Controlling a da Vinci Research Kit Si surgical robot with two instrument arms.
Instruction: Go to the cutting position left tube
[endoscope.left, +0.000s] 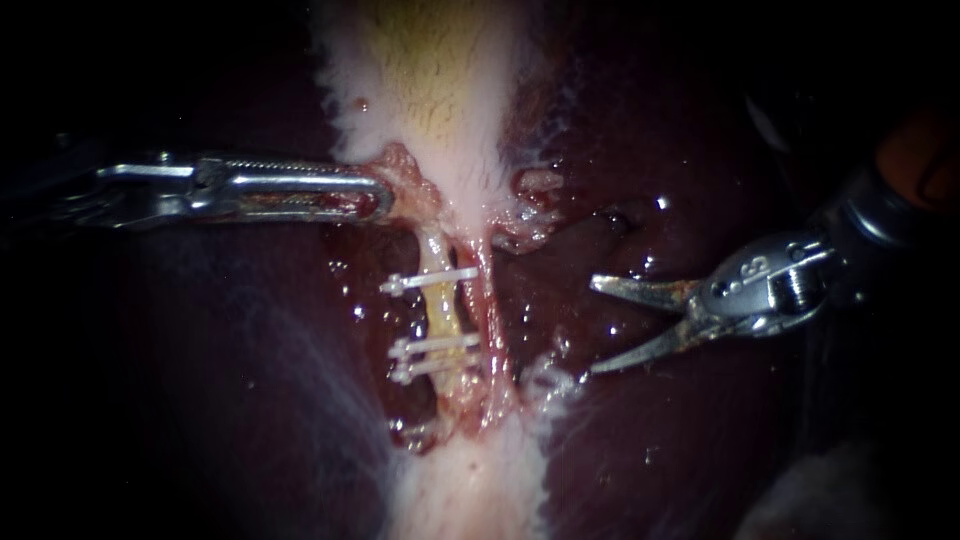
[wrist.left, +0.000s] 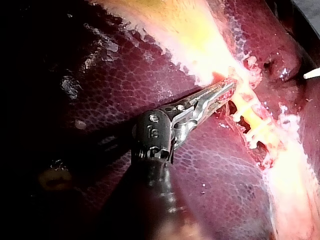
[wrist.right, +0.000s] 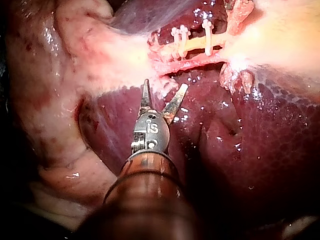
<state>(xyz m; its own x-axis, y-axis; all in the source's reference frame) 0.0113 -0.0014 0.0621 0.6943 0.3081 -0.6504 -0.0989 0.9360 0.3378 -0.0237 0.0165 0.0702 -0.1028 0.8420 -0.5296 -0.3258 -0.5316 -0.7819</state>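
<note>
Our right instrument (endoscope.left: 596, 327) sat at 3 o'clock of the left tube (endoscope.left: 440, 315), apart from it, blades spread wide, holding nothing. Our left instrument (endoscope.left: 384, 197), at 10 o'clock, had jaws clamped on pale tissue (endoscope.left: 408, 180). The tube carried three clips (endoscope.left: 430, 281); the liver (endoscope.left: 700, 450) lay behind.

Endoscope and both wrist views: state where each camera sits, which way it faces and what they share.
Endoscope view: close to the liver, facing the clipped tube; left tool enters from the left, right tool from the right, jaws open.
Left wrist view: on the left arm, looking along the left tool to the pale tissue it grips.
Right wrist view: on the right arm, looking along the right tool toward the clipped tube.
Shared: all three show the clipped tube.
</note>
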